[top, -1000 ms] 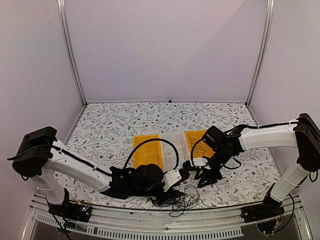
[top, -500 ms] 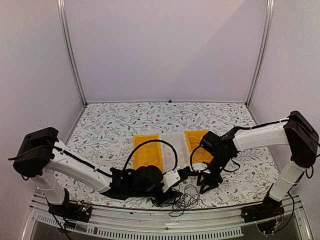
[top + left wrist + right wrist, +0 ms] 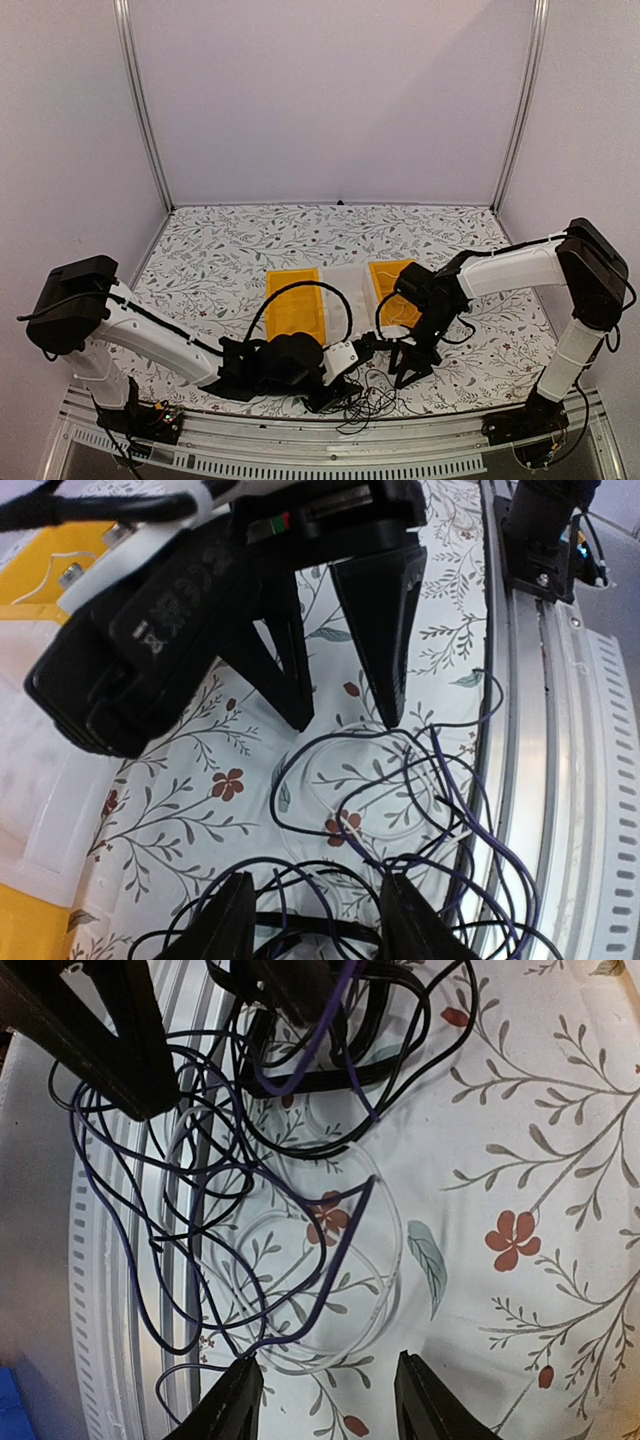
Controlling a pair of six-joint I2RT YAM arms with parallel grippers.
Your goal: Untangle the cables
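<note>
My right gripper has slid in toward the cables, tangled at the near edge of the table. Its fingers are partly open and empty above the purple loop. Left gripper is also partly open; cables lie between its fingers, unpinched. Looks like a grab is next.

Light: we see bright, even light, its source unseen.
Shadows: soft, faint on the white floral-patterned tabletop.
Focus: tangled thin purple and black cables crisp in our wrist views.
</note>
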